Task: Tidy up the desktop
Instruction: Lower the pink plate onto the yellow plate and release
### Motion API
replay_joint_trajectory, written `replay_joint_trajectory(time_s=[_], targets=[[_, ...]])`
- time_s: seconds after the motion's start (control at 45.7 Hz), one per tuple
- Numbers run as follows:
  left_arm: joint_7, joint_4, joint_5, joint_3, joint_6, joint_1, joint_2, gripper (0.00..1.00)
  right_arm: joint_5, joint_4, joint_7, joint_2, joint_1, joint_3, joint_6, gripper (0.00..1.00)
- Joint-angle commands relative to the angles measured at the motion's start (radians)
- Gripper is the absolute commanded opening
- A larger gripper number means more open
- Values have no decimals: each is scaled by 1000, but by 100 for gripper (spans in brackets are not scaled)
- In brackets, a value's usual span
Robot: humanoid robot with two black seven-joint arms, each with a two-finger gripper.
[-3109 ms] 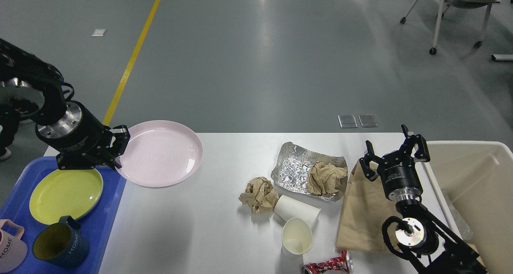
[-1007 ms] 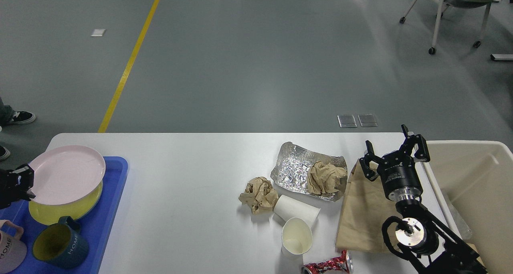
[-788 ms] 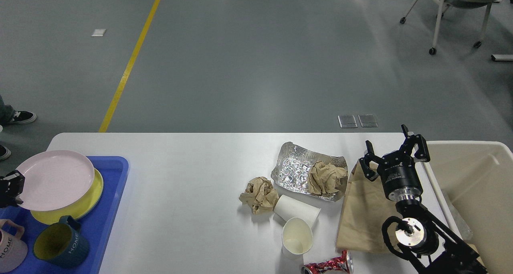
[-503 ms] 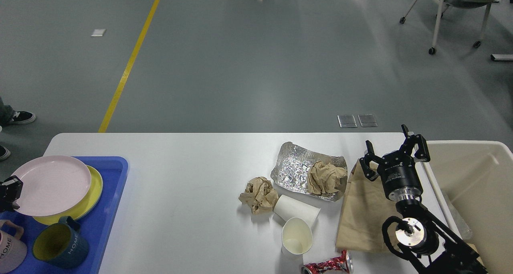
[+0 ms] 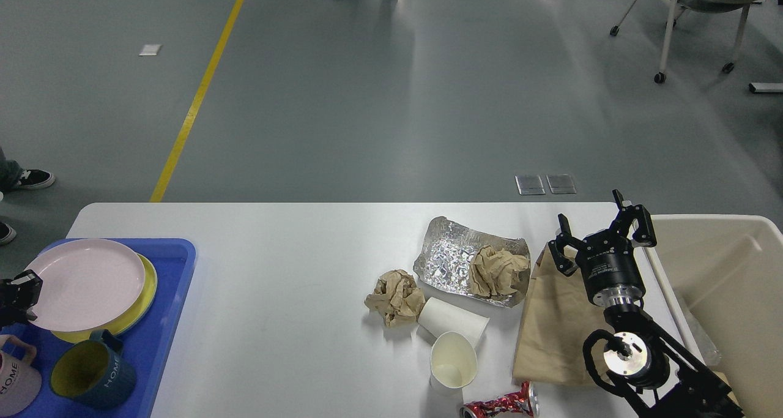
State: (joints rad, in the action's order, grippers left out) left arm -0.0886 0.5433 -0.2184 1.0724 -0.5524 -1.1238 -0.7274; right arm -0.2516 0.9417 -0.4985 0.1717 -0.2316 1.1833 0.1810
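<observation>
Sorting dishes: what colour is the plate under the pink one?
Yellow plate, seen in the head view.

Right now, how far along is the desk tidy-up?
Done: the yellow plate sits in the blue tray, beside two mugs. In hand: the pink plate, in the left gripper; the right gripper is open above the brown paper bag. Left on the desktop: the foil, two paper wads, two paper cups, the bag and a crushed can. The cream bin waits.

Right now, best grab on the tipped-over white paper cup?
Probably across the sidewall of the white paper cup, mid-body, from above. It lies on its side on the desktop, so the rounded wall faces up. The right end effector, open, is nearer.
</observation>
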Motion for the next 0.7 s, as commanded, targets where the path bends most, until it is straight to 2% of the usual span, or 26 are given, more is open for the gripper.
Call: replay_joint_trajectory(time_s=[0.0,0.066,0.197,0.285,0.482,0.679], targets=[[3,0,-1,0,37,1,0,17,0,0,0,0,0,1,0,100],[15,1,-1,0,78,1,-1,43,0,0,0,0,0,-1,0,100],[13,4,-1,-2,114,1,9,70,0,0,0,0,0,1,0,100],[13,4,-2,-2,114,-1,13,76,0,0,0,0,0,-1,0,100],[13,4,-2,-2,114,-4,13,80,0,0,0,0,0,1,0,100],[12,6,-2,-3,109,-7,13,88,0,0,0,0,0,-1,0,100]])
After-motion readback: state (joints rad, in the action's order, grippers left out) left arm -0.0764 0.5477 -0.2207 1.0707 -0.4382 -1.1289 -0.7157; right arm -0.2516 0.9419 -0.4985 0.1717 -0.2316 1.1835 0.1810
